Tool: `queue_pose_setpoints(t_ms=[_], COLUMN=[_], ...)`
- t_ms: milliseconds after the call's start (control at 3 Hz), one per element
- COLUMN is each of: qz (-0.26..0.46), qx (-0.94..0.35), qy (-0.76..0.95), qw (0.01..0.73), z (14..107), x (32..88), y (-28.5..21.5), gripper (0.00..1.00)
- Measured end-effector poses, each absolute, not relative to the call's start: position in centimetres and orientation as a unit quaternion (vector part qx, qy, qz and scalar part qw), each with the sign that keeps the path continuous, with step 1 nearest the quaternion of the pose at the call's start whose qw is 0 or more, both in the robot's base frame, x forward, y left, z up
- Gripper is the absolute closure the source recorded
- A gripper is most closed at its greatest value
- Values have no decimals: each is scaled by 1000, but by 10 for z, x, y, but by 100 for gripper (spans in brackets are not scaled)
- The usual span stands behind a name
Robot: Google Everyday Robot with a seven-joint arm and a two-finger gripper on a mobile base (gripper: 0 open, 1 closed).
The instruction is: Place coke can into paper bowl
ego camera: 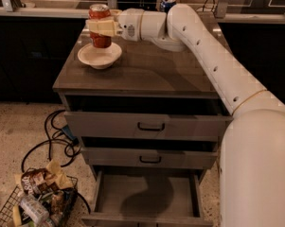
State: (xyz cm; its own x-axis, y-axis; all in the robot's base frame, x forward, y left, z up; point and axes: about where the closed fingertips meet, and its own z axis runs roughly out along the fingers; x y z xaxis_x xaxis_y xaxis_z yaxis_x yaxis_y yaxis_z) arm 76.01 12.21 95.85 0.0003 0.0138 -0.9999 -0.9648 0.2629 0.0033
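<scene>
Gripper (100, 27) is clamped round the middle of the can (99, 12), long axis upright. The bowl (87, 56) sits straight below it. Can't tell if the base touches yet, so I'd guess lower straight down, then release.

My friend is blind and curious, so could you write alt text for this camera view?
A white robot's gripper clamps a red can upright just over a paper bowl on a grey drawer cabinet. A blue can stands farther back; the bottom drawer is open.
</scene>
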Motion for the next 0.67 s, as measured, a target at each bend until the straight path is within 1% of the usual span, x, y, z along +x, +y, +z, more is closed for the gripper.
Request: queue_pose_setpoints(t_ms=[333, 667], qz=[414, 399], qx=[-435, -437], qy=[558, 555], qw=[573, 584], z=[939, 926], x=[762, 769], y=[136, 131], gripper=[100, 100])
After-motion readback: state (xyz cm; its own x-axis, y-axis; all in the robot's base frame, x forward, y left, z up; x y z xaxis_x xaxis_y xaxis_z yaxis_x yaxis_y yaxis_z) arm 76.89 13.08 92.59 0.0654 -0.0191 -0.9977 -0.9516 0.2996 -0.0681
